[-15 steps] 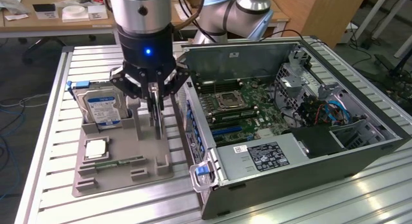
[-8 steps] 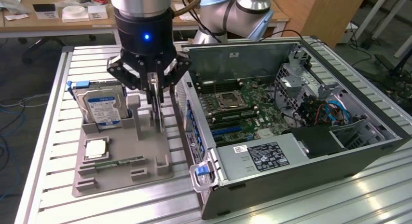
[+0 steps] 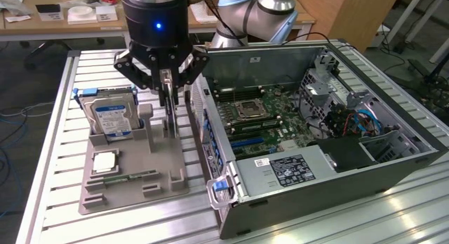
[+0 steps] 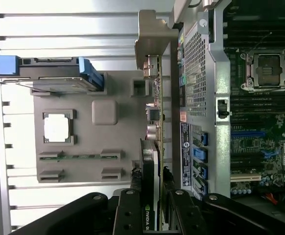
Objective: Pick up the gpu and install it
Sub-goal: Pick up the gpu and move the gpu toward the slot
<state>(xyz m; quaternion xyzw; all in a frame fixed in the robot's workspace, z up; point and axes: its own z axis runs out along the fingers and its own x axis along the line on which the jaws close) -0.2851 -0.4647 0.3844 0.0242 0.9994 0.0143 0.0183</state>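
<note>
Black-faced gpu (image 3: 169, 110), one item: stands on edge, pale metal bracket (image 4: 154, 44) at one end, at its slot in the grey parts holder (image 3: 115, 196) and just beside the open computer case (image 3: 393, 165). From where I stand I cannot tell whether its lower edge has left the slot. Gripper (image 3: 168, 87): directly above, fingers drawn in narrow, pinching the card by its upper edge. Also on the holder: silver hard drive (image 3: 109, 115), upright on the side away from the case; processor chip (image 3: 104, 161); green memory stick (image 3: 130, 175), standing on its long edge. Holder and case sit on a slatted aluminium surface (image 3: 56, 202). Hazards, by my judgement: so thin a pinch may let the tall card pivot or slip. The bracket may snag the holder's slot walls or the case's near wall, both being close. A tilted card would miss its socket on the motherboard (image 3: 270, 110).
</note>
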